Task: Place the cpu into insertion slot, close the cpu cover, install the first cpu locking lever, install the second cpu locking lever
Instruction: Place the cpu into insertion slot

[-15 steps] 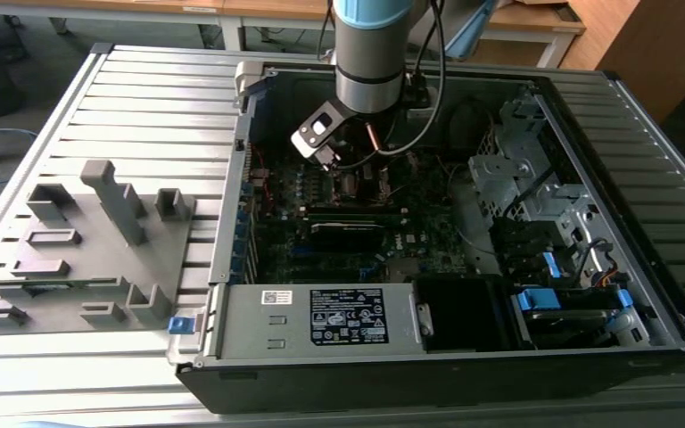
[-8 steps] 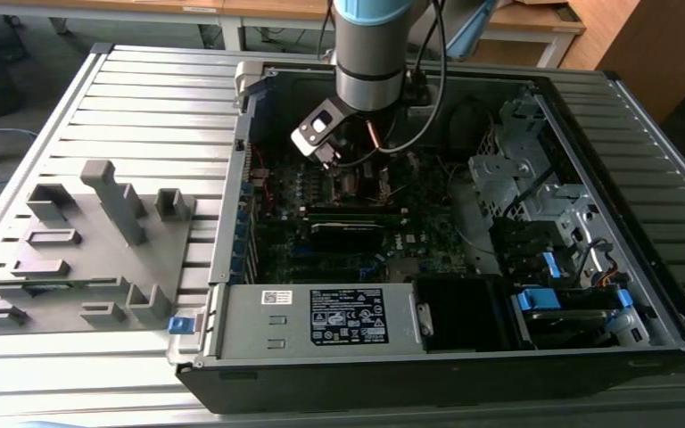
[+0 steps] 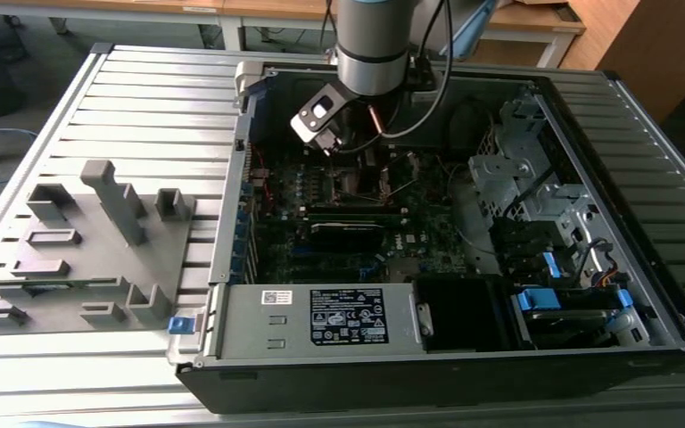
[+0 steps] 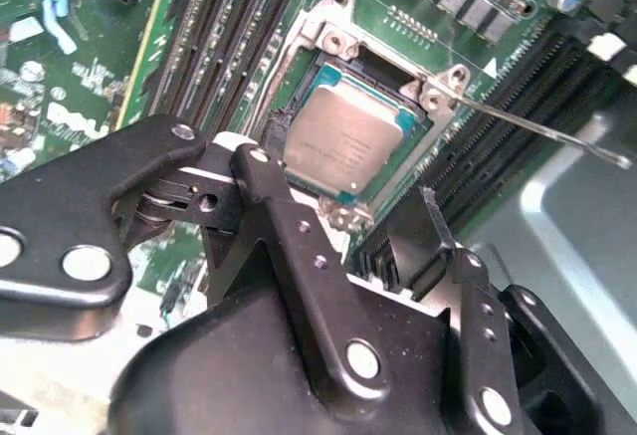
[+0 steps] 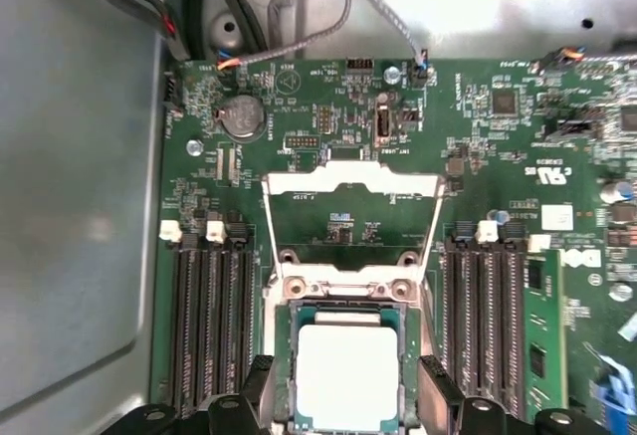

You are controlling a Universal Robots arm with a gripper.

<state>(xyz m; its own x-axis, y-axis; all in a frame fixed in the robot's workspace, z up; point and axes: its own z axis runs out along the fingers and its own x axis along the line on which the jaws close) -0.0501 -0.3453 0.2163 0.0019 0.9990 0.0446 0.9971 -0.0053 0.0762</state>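
Inside the open computer case [image 3: 664, 294], my gripper [image 5: 343, 363] hangs just over the green motherboard [image 5: 498, 156], its two black fingers [image 5: 436, 385] spread wide and gripping nothing, one on each side of the socket. The one cpu [image 4: 343, 141], a flat square chip with a dull grey metal top, lies level in the insertion slot [image 4: 378, 62], whose black wall shows along one edge of the chip. The one cpu cover [image 5: 299, 184], a thin silver frame with a large window cut through it, is swung back off the socket, and green board shows through the opening. In the second wrist view, one slim bright wire lever [image 4: 542, 128] sticks out from a corner of the socket, raised off the board. Banks of long black memory slots [image 5: 214, 326] run along both sides of the socket, and a single round silver coin battery [image 5: 242, 114] sits beyond the cover. In the exterior view, one grey fixture plate [image 3: 81, 259] with upright blocks rests on the ribbed metal table [image 3: 140, 98], beside the case on that view's left.
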